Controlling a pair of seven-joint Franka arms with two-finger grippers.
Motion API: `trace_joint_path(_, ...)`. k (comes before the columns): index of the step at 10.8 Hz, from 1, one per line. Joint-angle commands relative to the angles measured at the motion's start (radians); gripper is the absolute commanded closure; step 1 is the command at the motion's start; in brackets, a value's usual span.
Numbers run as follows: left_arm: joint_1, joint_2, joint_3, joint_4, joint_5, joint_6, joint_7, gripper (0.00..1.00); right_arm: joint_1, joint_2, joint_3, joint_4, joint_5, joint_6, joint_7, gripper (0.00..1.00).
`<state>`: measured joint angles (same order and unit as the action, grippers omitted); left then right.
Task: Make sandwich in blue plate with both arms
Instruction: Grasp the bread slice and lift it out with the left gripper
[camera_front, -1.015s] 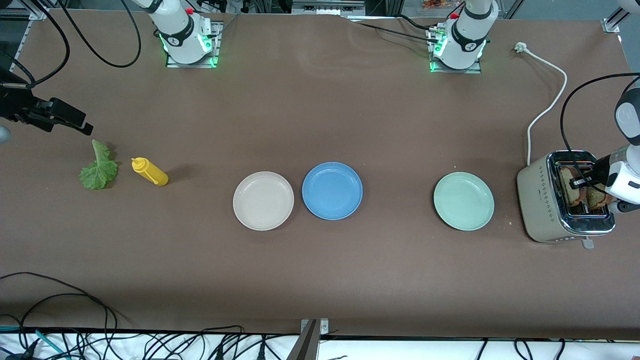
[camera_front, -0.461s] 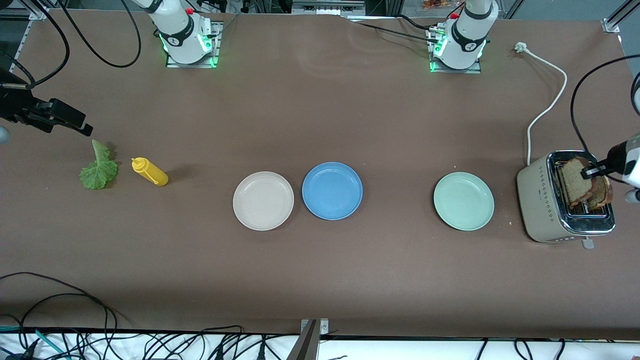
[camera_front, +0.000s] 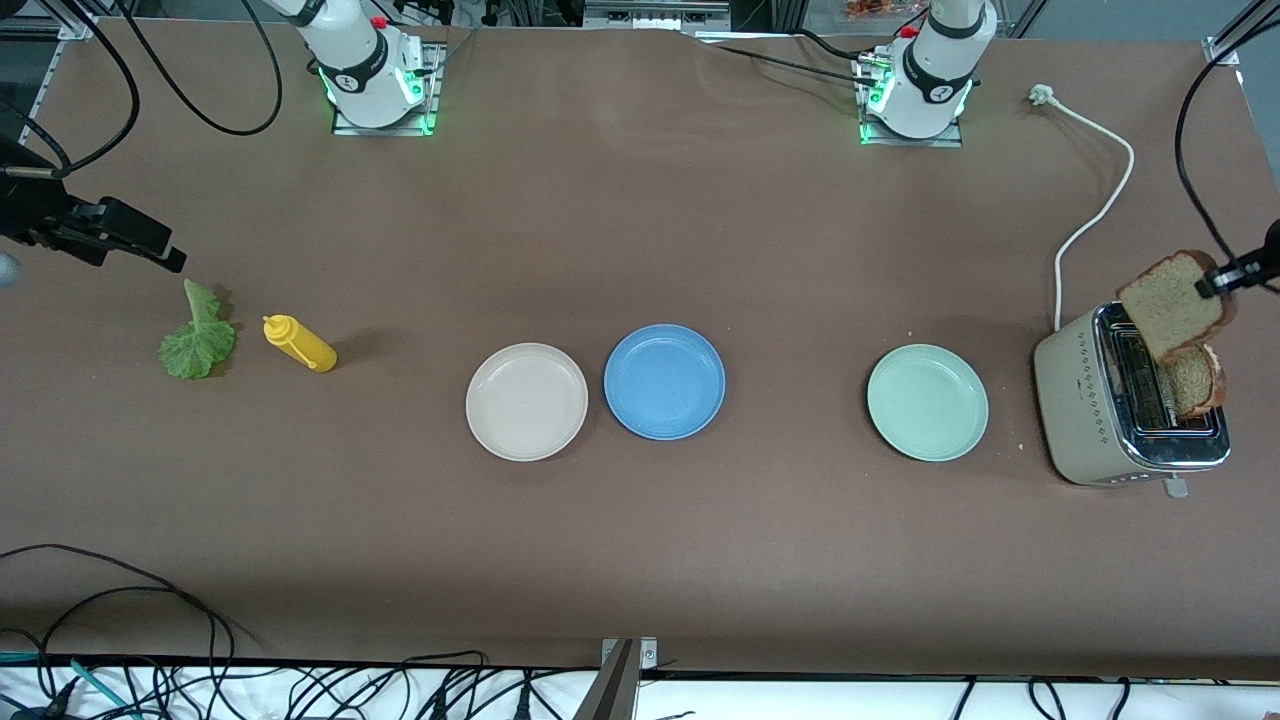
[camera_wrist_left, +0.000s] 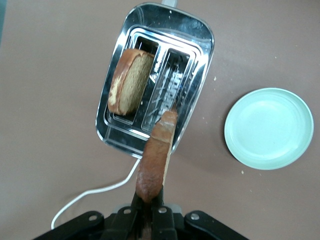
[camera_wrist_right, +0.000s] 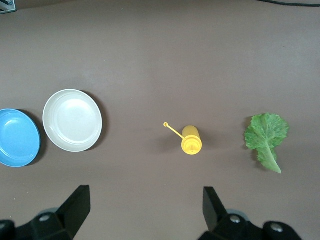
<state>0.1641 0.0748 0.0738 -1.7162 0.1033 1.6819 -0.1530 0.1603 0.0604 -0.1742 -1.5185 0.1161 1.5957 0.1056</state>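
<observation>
My left claw is clamped on one bread slice, holding it by its edge in the air over the toaster at the left arm's end of the table; the slice hangs clear of its slot. A second slice stands in the other slot, untouched. My right claw waits with its fingers spread wide, holding nothing, up over the table near the yellow bottle and the lettuce at the right arm's end. The blue plate sits bare in the middle of the table, just beside the white plate, with the green plate between it and the toaster. So I judge the job barely begun: nothing is on the blue plate yet. Left to do: carry this slice to the blue plate, lay the lettuce on it, then fetch the second slice and cap it.
</observation>
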Motion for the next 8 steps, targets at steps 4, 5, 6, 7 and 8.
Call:
trace_joint_path(4, -0.135, -0.02, 0.008, 0.055, -0.011, -0.117, -0.288, 1.0, 0.01, 0.004, 0.007, 0.011, 0.014, -0.005, -0.006, 0.0)
trace_joint_path(5, -0.162, -0.014, 0.008, 0.052, -0.017, -0.117, -0.353, 1.0, 0.011, 0.006, 0.009, 0.009, 0.01, -0.006, -0.007, 0.0)
trace_joint_path(6, -0.188, -0.001, 0.009, 0.049, -0.055, -0.117, -0.412, 1.0, 0.012, 0.006, 0.009, 0.009, 0.008, -0.01, -0.011, 0.0)
trace_joint_path(7, -0.211, 0.011, 0.009, 0.047, -0.101, -0.117, -0.466, 1.0, 0.01, 0.006, 0.007, 0.008, 0.008, -0.011, -0.012, 0.0)
trace_joint_path(8, -0.225, 0.014, 0.011, 0.043, -0.169, -0.117, -0.523, 1.0, 0.01, 0.006, 0.007, 0.008, 0.008, -0.013, -0.012, 0.0)
